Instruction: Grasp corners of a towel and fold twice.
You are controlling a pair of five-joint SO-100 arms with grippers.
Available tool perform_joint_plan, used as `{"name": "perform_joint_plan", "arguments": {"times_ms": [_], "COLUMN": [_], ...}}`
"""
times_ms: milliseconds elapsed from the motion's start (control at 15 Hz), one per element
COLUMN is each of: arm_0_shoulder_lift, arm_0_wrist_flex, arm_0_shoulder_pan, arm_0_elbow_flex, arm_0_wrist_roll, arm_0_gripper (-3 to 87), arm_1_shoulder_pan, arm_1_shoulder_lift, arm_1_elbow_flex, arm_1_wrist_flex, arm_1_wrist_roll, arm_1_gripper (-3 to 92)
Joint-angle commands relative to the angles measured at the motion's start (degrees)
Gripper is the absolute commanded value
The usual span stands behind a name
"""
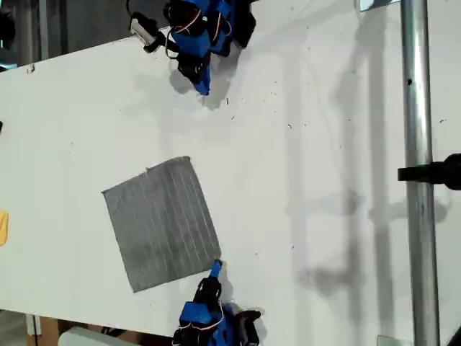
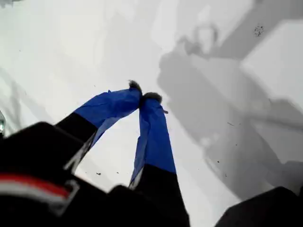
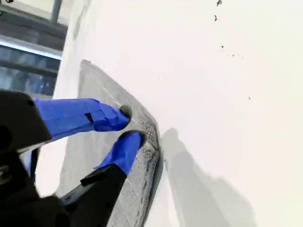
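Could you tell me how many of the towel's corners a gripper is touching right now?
1. My second gripper sits at the towel corner nearest the exterior view's bottom edge. The other three lie free; my first gripper is over bare table.

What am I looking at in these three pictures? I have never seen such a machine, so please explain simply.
These are two small blue robot arms at a white table. One picture looks down from above; the other two come from cameras on each gripper. A grey striped towel lies flat. My second gripper, at the exterior view's bottom, has its fingertips at the towel's corner, nearly closed; whether it grips the cloth is unclear. My first gripper, at the exterior view's top, is shut on nothing above bare table.
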Motion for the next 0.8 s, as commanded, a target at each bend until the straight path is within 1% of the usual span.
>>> {"name": "perform_joint_plan", "arguments": {"times_ms": [0,333,467,533,600,667,733], "arm_0_shoulder_lift": [0.3,0.3,0.3,0.3,0.3,0.3,0.3], "arm_0_wrist_flex": [0.7,0.7,0.7,0.6,0.2,-1.3,-4.3], "arm_0_shoulder_pan": [-8.4,-8.3,-8.0,-7.1,-6.1,-4.4,-2.6], "arm_0_elbow_flex": [0.4,0.4,0.4,0.2,0.4,0.4,-0.3], "arm_0_wrist_roll": [-27.6,-28.1,-29.4,-30.2,-33.0,-35.2,-35.9], "arm_0_gripper": [0.7,0.4,0.7,0.9,-0.2,-2.6,-2.7], "arm_1_shoulder_pan": [-1.1,-0.9,-1.6,-2.0,-2.4,-2.6,-3.2], "arm_1_shoulder_lift": [0.4,0.4,0.4,0.4,0.4,0.3,-0.4], "arm_1_elbow_flex": [-2.2,-2.2,-3.5,-4.8,-6.5,-7.6,-8.9], "arm_1_wrist_flex": [0.9,0.9,1.2,1.0,0.7,1.2,1.3], "arm_1_wrist_roll": [-0.4,-0.4,-0.5,-2.1,-3.4,-3.9,-4.4], "arm_1_gripper": [-0.3,-0.3,-0.3,-0.3,-0.3,-0.3,-0.3]}}
